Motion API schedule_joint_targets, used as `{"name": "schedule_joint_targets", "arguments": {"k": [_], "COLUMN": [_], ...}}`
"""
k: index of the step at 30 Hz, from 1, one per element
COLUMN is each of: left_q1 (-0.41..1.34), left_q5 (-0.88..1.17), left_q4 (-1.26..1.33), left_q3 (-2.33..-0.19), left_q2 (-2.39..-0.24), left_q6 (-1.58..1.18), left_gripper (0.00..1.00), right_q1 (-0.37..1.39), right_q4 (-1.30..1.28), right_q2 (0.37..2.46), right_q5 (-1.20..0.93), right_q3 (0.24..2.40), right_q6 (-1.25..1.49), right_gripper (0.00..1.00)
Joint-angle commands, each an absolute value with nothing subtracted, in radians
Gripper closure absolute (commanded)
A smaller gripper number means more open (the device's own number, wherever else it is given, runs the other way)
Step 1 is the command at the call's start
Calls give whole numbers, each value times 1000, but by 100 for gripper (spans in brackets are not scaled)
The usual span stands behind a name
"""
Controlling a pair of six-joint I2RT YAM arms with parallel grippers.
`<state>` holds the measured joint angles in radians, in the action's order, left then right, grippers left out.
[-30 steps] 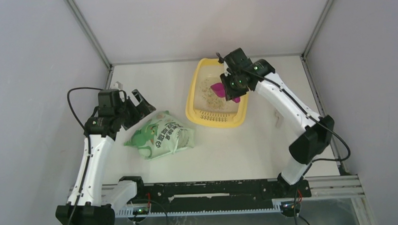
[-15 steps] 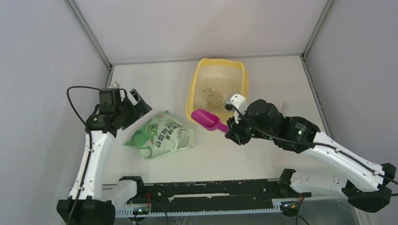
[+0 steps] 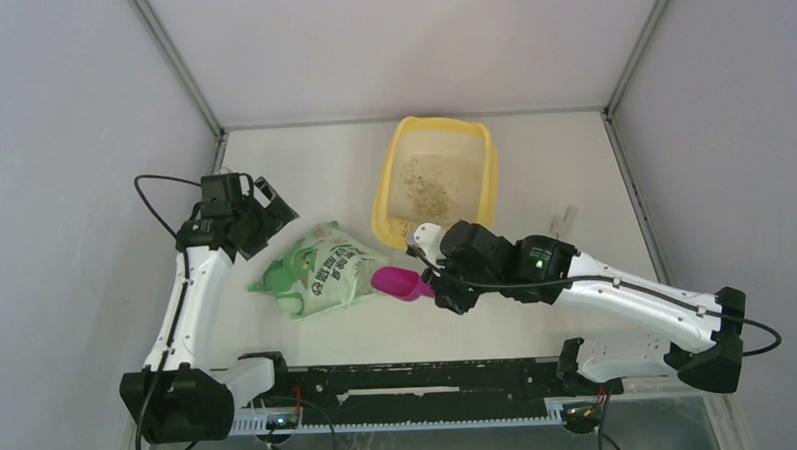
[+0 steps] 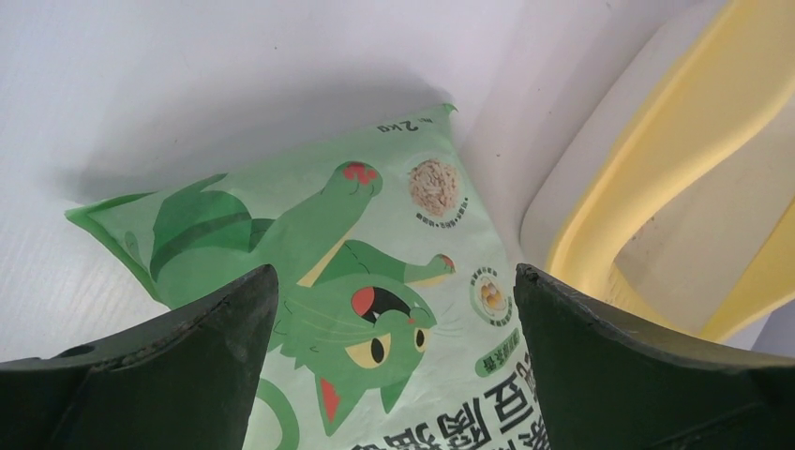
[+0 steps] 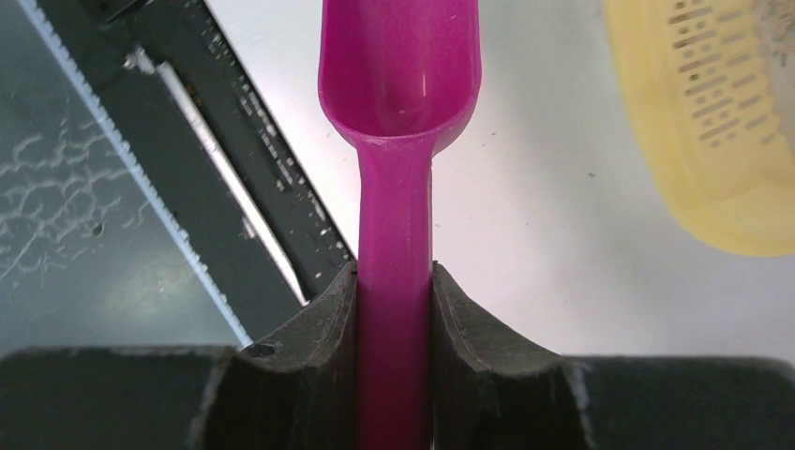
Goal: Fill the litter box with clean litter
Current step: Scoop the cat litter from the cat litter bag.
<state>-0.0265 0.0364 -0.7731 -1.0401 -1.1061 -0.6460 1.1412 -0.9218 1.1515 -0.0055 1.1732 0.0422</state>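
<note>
The right tool point(image 3: 439, 284) is pinched tight on the handle of a magenta scoop point(image 3: 398, 282). The scoop's bowl points left and ends just beside a green bag point(image 3: 326, 273). The left tool point(image 3: 267, 210) hangs spread wide above the bag's far left side. The bag lies flat toward the near left of the worktop point(image 3: 302, 163). The litter box point(image 3: 383, 201) sits close to the far edge, right of centre, its grille end nearest the scoop. A thin speckled patch of litter point(image 3: 428, 189) lies on its floor.
</note>
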Motion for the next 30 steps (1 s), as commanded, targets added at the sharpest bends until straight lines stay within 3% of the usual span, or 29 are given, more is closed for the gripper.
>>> {"name": "schedule_joint_targets", "arguments": {"k": [1,18,23,30], "left_q1": [-35,-76,-83,-82], "left_q5": [10,-124,-91,-82], "left_q4": [-731,-738,-683,-643], "left_q3": [-1032,-1088,-1042,-982], "left_q2": [-1143,-1359,-1404,-1460], "left_q6": [-659,-695,-690,-687], "left_gripper": [0,0,24,37], "right_q1": [1064,1070,1082,1086], "right_q4": [-801,-886,-967,-1019], "right_q2": [1202,1666,1737,1884], "right_q5": [-56,-53,-17,-33], "right_q3": [1228,1492,1553,1732], "right_q6": [3,66,90,95], "right_gripper": [100,100,100,100]}}
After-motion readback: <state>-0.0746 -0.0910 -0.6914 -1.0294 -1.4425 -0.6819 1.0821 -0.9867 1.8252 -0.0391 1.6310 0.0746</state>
